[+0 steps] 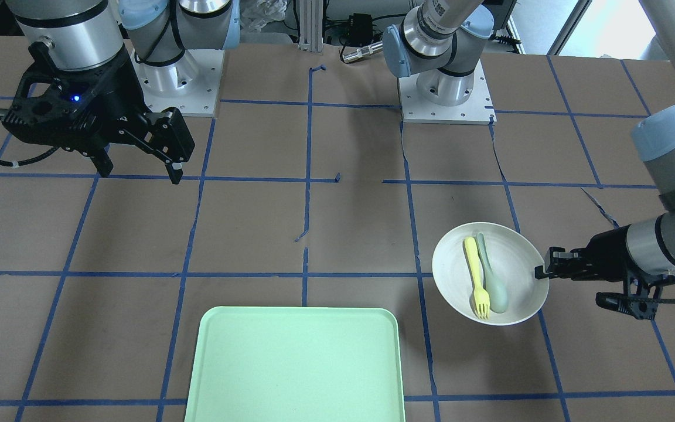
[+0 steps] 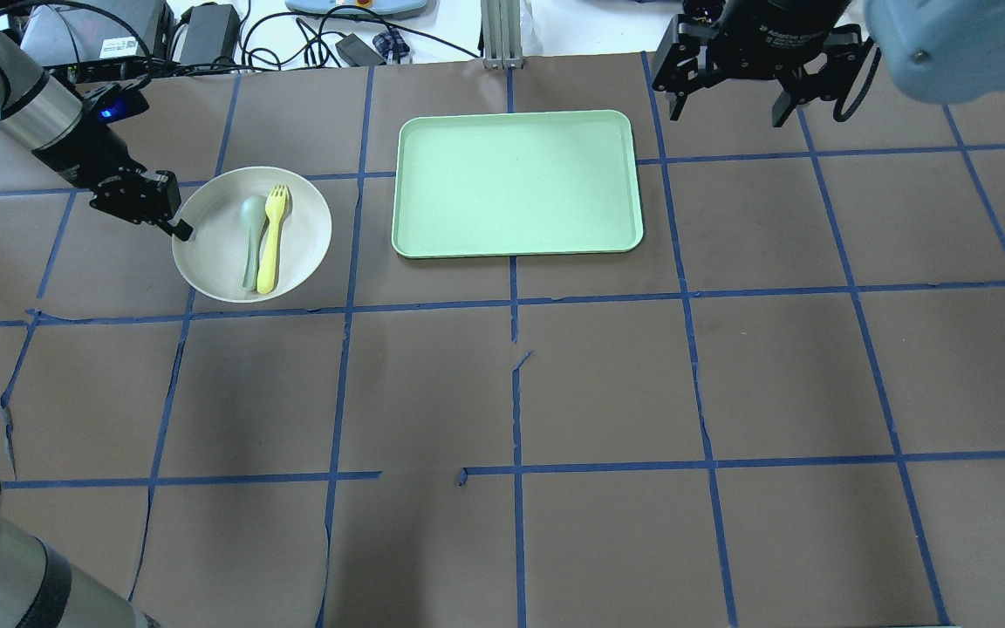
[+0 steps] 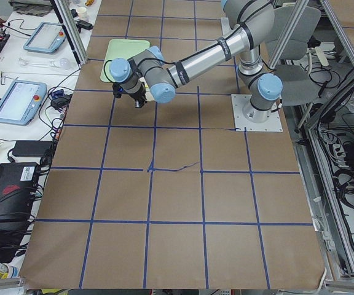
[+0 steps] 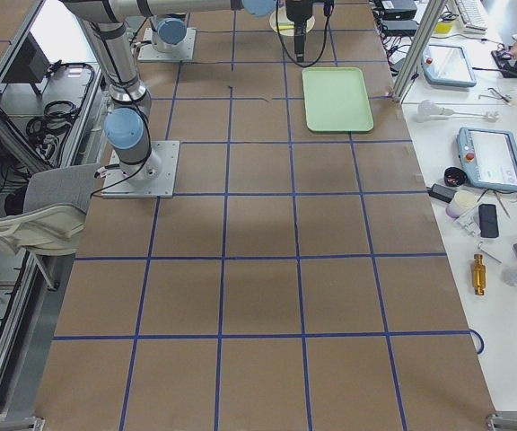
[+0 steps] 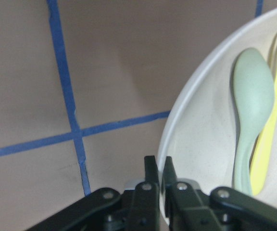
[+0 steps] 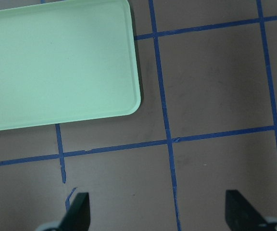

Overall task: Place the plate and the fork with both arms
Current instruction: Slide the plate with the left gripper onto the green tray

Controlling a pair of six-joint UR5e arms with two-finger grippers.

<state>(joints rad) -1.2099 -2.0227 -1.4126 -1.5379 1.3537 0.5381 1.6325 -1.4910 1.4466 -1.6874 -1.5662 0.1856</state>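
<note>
Left gripper (image 2: 176, 228) nips the plate (image 2: 210, 275) rim, left of the overhead view.
Fork (image 2: 271, 240) lies in the plate beside a spoon (image 2: 249, 231); right gripper (image 2: 727, 112) hangs spread wide and empty, upper right.

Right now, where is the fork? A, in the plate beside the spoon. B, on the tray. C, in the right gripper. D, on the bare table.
A: the fork lies in the plate, side by side with the spoon.
</note>
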